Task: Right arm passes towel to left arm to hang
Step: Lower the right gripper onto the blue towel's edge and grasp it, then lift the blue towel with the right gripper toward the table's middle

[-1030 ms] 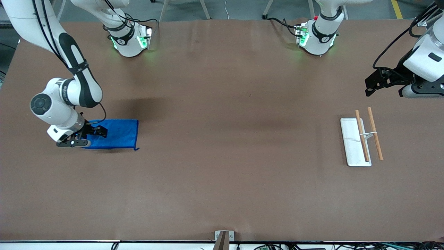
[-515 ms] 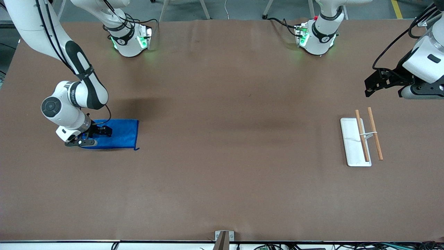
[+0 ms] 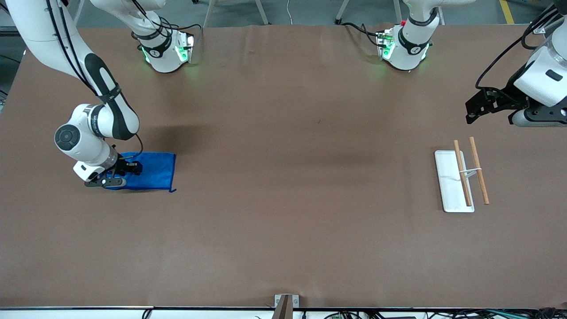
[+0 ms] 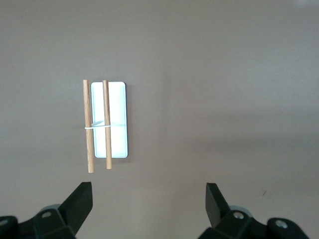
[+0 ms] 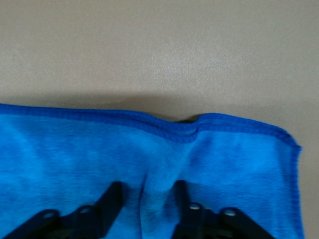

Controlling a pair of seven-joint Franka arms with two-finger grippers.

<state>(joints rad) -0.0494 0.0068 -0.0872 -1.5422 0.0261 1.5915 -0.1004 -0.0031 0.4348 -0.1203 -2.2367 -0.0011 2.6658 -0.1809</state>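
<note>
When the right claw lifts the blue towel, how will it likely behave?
Probably floppy: the towel already bunches into a ridge between the right claw fingers. It will likely drape and hang from that pinch. It looks light and plush, so slipping seems unlikely.

A broad brown table (image 3: 283, 177) fills the scene under even overhead light. Above its top edge lies grey floor (image 3: 310, 11) with metal stand legs (image 3: 261, 11) and a strip of yellow tape (image 3: 506, 11).
</note>
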